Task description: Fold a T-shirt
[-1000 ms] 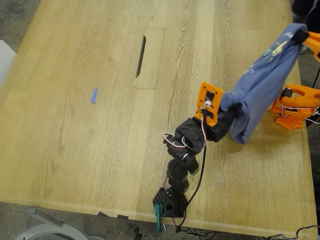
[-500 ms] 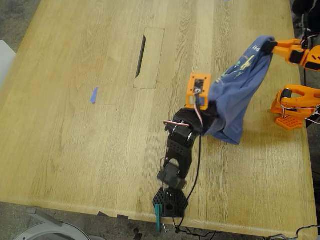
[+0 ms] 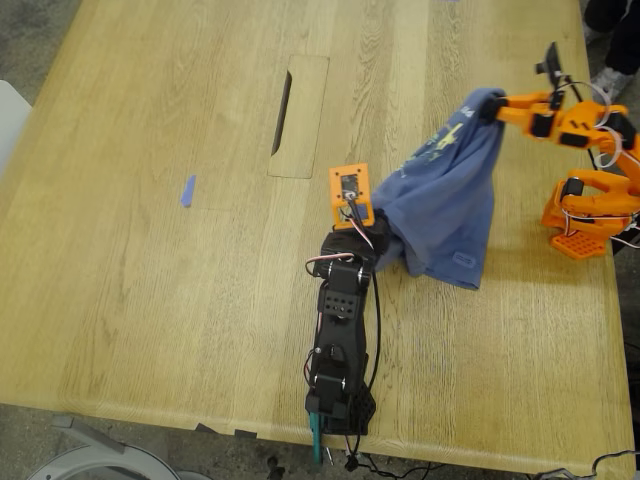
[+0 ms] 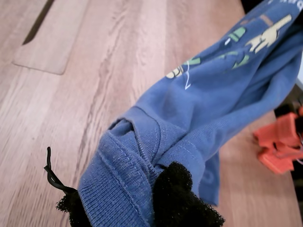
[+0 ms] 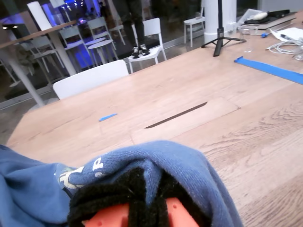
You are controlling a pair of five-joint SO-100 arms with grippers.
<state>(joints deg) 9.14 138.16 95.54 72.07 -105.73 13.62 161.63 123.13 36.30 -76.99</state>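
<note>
The slate-blue T-shirt [image 3: 445, 200] hangs bunched between my two grippers above the wooden table [image 3: 150, 290], its lower fold drooping to about the table top. The green-yellow print shows on its upper part [image 4: 236, 38]. My first gripper [image 3: 378, 232], on the black arm, is shut on a ribbed hem of the shirt [image 4: 125, 203]. My second gripper [image 3: 490, 105], on the orange arm, is shut on the shirt's higher end [image 5: 128, 198], where the cloth [image 5: 161, 161] drapes over its jaws.
A cable-slot cover plate [image 3: 298, 115] is set into the table beyond the black arm. A small blue tape strip [image 3: 187, 190] lies at the exterior view's left. The orange arm's base [image 3: 585, 215] stands at the right edge. White chairs [image 5: 90, 78] stand beyond the table.
Both grippers have carried the shirt toward the exterior view's left. The black arm has stretched out away from its base, and the orange arm has reached out over the table.
</note>
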